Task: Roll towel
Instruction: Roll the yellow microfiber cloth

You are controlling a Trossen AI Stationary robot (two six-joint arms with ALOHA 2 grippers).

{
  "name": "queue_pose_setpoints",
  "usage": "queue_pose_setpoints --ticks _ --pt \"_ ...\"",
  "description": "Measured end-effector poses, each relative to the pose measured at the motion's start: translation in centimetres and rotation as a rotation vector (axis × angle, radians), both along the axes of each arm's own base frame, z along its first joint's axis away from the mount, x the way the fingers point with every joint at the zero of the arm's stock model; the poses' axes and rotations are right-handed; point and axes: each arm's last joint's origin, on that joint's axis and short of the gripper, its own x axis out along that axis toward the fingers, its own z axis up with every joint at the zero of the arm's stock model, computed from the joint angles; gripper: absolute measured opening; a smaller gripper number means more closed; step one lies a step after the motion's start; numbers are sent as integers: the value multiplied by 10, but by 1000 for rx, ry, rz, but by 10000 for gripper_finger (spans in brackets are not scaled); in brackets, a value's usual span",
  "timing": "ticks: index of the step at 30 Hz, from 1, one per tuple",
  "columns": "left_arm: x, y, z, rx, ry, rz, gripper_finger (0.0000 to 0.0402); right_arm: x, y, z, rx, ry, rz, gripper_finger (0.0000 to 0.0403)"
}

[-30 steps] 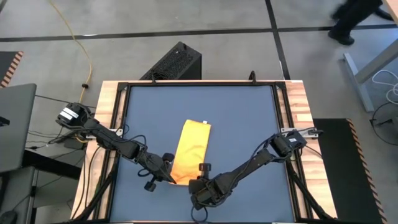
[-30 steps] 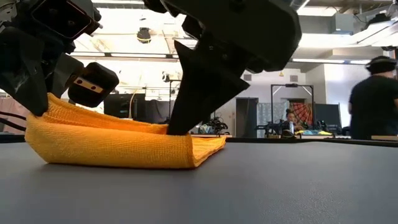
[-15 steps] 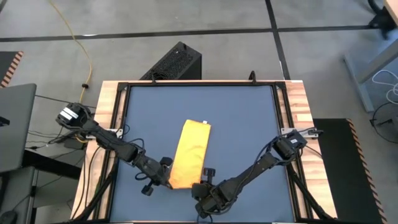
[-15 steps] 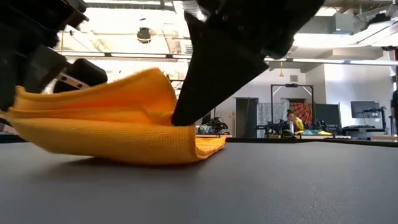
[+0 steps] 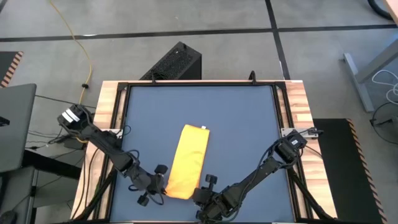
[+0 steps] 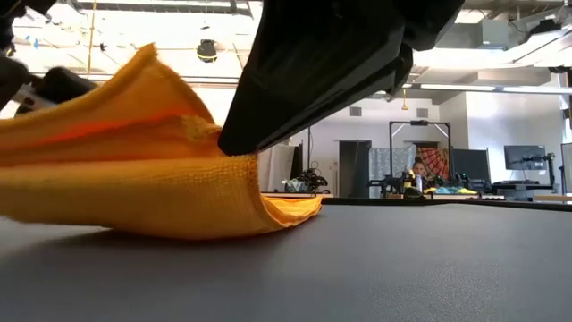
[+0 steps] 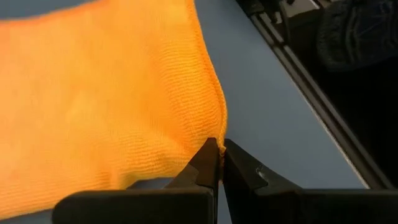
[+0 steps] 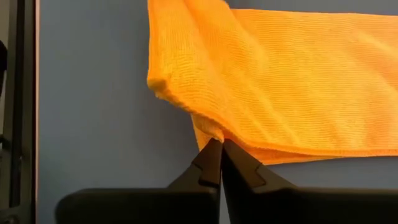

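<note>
The yellow towel [image 5: 186,158] lies folded into a long strip down the middle of the dark mat, with its white tag [image 5: 203,127] at the far end. That far end rests on the mat, while the near end [image 6: 152,134] is raised and bunched. My left gripper [image 5: 160,186] is shut on the near left corner. My right gripper [image 5: 203,185] is shut on the near right corner. My left gripper pinches the towel's near left corner [image 7: 213,138] between its two fingertips, coming in slanting down from the table's left. The corner is lifted off the mat, and the cloth beyond it runs slack toward the far end. My right gripper pinches the near right edge of the folded towel [image 8: 210,133] at its fingertips; several layers show there. Its fingers [image 6: 239,141] slant down from the right. That edge is held up off the mat and the cloth sags between the two holds.
A black box [image 5: 174,62] stands on the floor past the far edge. Wooden rails [image 5: 298,106] frame the mat. Bare mat [image 5: 242,118] lies to the right of the towel and beyond it. A person [image 6: 418,174] sits far back in the room.
Both grippers, still shut, have moved toward the table's near edge. They have dragged the towel that way along the mat. Its near end has risen and bunched up, while its far end has stayed flat on the mat.
</note>
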Motion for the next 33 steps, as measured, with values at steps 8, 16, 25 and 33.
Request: queue_pose_setpoints --ticks 8,16,25,33 --pt "4 -6 -21 29 17 -23 0 0 0 -1 7 25 26 51" --pt "5 -6 -13 10 -13 -23 0 -2 6 -1 -1 64 152 123" --pt "6 -3 -3 -42 -19 -45 0 16 14 -10 -104 -38 367 198" --pt "7 3 -6 -59 43 -17 0 19 13 -13 -140 -37 400 196"
